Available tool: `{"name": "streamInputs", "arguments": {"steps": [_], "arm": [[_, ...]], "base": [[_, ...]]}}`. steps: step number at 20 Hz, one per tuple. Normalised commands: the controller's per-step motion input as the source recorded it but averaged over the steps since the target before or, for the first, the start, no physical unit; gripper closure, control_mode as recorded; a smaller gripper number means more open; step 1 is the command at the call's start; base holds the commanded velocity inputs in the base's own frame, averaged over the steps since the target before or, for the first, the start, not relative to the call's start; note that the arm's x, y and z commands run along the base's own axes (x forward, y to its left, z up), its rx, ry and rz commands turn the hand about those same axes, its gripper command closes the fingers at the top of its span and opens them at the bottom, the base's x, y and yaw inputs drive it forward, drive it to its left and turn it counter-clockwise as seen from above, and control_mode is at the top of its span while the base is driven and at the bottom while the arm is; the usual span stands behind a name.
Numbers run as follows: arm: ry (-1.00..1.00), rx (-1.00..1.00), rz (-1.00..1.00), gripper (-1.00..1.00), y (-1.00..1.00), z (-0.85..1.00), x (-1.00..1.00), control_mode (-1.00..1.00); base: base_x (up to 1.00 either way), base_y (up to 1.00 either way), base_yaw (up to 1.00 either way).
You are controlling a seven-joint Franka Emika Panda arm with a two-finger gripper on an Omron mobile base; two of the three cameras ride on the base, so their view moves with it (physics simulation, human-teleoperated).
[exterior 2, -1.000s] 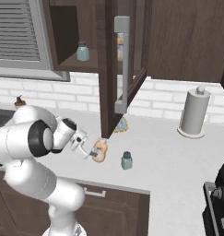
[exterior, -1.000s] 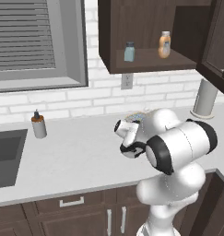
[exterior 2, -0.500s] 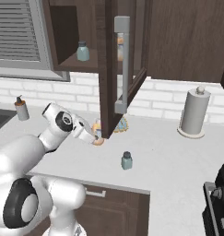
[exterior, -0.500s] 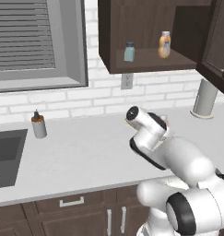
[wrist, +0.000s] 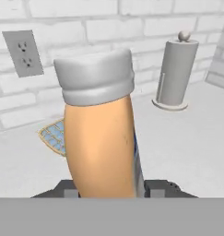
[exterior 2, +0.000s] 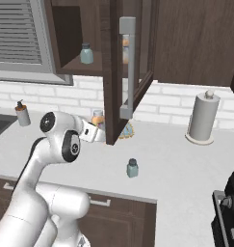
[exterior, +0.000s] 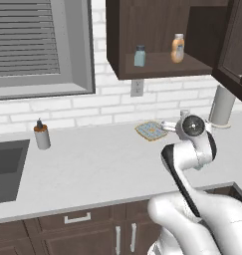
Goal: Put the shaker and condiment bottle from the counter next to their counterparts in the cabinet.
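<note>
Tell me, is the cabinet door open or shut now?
Open. The cabinet shows its shelf with a shaker and an orange bottle inside, and its door swings outward.

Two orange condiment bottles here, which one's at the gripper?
The condiment bottle lifted off the counter, between the gripper jaws, close up in the hand view. Its twin, the orange bottle, stands on the cabinet shelf.

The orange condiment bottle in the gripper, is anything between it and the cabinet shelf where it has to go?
Possibly. In the right base view the condiment bottle sits just left of the open cabinet door, whose lower edge hangs beside it. The shelf lies up behind that door, beside the matching orange bottle, so the lift should stay clear of the door.
</note>
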Motion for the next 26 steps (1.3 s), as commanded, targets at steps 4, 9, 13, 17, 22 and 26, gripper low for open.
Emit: {"name": "streamInputs", "arguments": {"steps": [4, 9, 13, 17, 22, 26], "arm": [[-0.12, 0.01, 0.38, 1.0, 0.0, 1.0, -0.57, -1.0], [-0.07, 0.02, 0.17, 1.0, 0.13, 1.0, -0.39, -1.0], [0.0, 0.0, 0.06, 1.0, 0.39, 1.0, -0.15, -1.0], [-0.01, 0.01, 0.01, 1.0, 0.32, 1.0, -0.31, -1.0], [-0.02, 0.05, 0.0, 1.0, 0.03, 0.97, -0.27, -1.0], [0.1, -0.02, 0.0, 1.0, 0.13, 0.05, 0.12, -1.0]], "base": [[0.0, 0.0, 0.0], [0.0, 0.0, 0.0], [0.0, 0.0, 0.0], [0.0, 0.0, 0.0], [0.0, 0.0, 0.0], [0.0, 0.0, 0.0]]}}
